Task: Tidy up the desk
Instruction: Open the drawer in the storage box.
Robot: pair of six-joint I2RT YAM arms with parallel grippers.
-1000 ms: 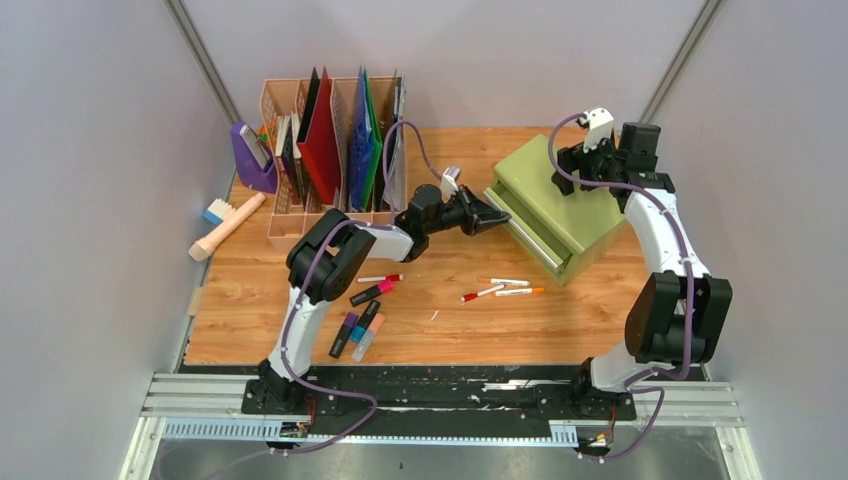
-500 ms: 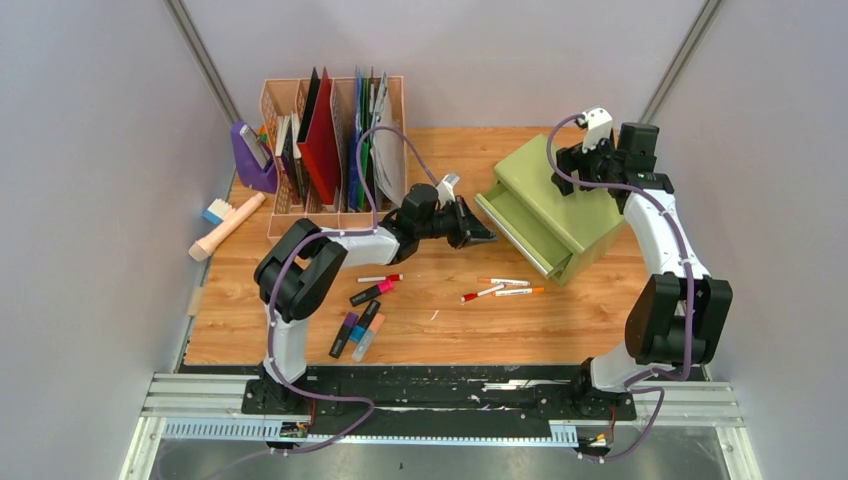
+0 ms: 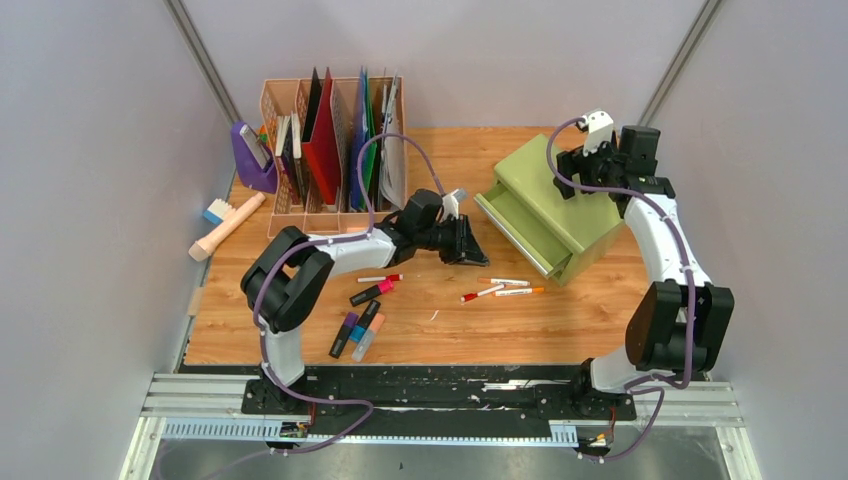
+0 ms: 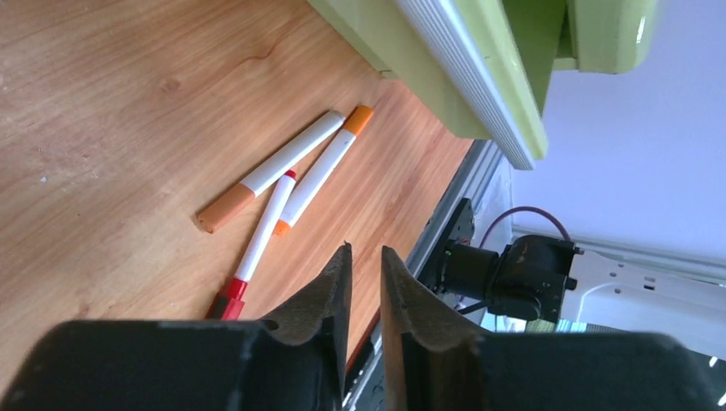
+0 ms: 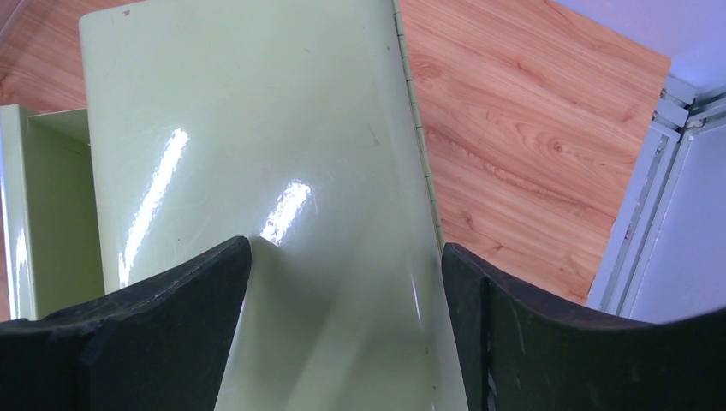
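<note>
Going back to the drawer front of the green cabinet on the desk (image 3: 560,335), which spreads out ahead of both arm bases, looks to us like the next move, and we judge it could slip. The left gripper (image 4: 364,253) hangs over the three pens near the middle of the desk with its jaws only a narrow slit apart and empty. The pens lie bunched together, so a finger may set them rolling. The pulled-out drawer (image 3: 515,232) of the green cabinet (image 3: 530,170), toward the far right corner, sits just beside that wrist and could be bumped. The right gripper (image 5: 347,248) spreads wide over the cabinet top, gripping nothing. A second ago the left jaws were pinched shut at the drawer front; since then the drawer has slid out and the gripper has backed off and tipped down.
</note>
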